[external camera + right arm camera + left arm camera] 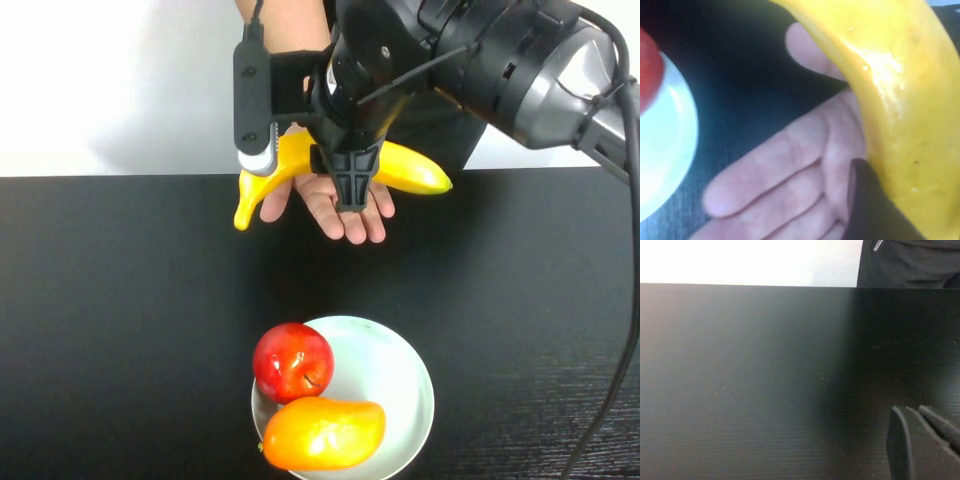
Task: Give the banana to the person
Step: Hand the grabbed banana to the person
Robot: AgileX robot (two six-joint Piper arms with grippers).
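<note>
Right gripper (352,190), top centre, clamps the banana (410,165) over the person's open hand (335,205), ready for release. Left gripper (922,440) sits parked, apparently closed.

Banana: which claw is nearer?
Right. The right claw grips the banana above the person's open hand; the left claw sits low over bare table, away.

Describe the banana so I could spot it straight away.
Look past the white bowl to the table's far edge, where the right gripper holds the banana over the person's open hand. It is long, curved and bright yellow, unlike the plump mango. The left gripper hangs low over the bare table.
</note>
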